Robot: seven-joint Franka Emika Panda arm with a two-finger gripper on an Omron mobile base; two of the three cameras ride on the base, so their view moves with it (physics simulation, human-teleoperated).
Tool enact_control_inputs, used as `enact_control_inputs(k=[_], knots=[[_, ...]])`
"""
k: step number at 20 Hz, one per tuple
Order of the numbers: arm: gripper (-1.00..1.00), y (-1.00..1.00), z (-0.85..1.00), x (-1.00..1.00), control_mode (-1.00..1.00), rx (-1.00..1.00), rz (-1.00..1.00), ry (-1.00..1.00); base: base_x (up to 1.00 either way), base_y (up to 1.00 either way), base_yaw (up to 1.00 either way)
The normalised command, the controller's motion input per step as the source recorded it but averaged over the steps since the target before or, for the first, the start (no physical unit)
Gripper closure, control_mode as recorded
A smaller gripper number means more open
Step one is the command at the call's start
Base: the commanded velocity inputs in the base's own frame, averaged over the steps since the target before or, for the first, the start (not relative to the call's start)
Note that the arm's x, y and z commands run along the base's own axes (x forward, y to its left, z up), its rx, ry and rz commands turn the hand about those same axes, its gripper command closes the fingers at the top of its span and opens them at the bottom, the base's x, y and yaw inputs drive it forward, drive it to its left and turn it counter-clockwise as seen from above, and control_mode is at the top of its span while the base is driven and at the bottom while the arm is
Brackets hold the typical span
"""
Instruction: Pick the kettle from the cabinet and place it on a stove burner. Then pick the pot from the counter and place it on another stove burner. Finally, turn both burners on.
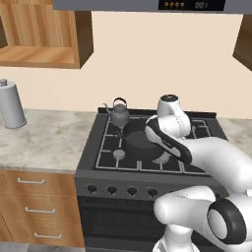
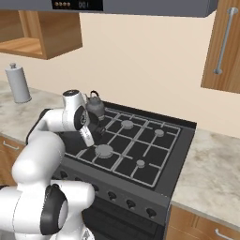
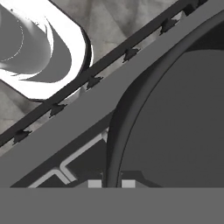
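Kettle (image 1: pixel 119 114) on back-left burner of stove (image 1: pixel 98 147). Pot (image 1: pixel 140 142) on stove just beside kettle, at its 5 o'clock. Gripper (image 3: pixel 113 181) pinched together on pot rim at bottom of hand view.

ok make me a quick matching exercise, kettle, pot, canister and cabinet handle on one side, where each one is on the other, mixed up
Things:
1. kettle
2. pot
3. canister
4. cabinet handle

Places:
A. on the counter, left of the stove
B. on the wall cabinet door, up right of the stove
C. on the back left burner
D. on the stove grate, in front of the kettle, partly behind the arm

Pairs: 1-C, 2-D, 3-A, 4-B
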Motion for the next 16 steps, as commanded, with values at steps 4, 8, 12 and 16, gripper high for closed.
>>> enact_control_inputs(k=[4, 8, 12, 16], knots=[[1.0, 0.07, 0.0, 0.12, -1.0, 0.0, 0.0, 0.02, 0.0, 0.0, 0.0], [1.0, 0.27, 0.0, 0.3, -1.0, 0.0, 0.0, 0.02, 0.0, 0.0, 0.0], [1.0, 0.06, -0.08, 0.12, -1.0, 0.0, 0.07, 0.05, 0.0, 0.0, 0.0], [1.0, 0.2, -0.07, 0.19, -1.0, 0.0, 0.04, 0.01, 0.0, 0.0, 0.0]])
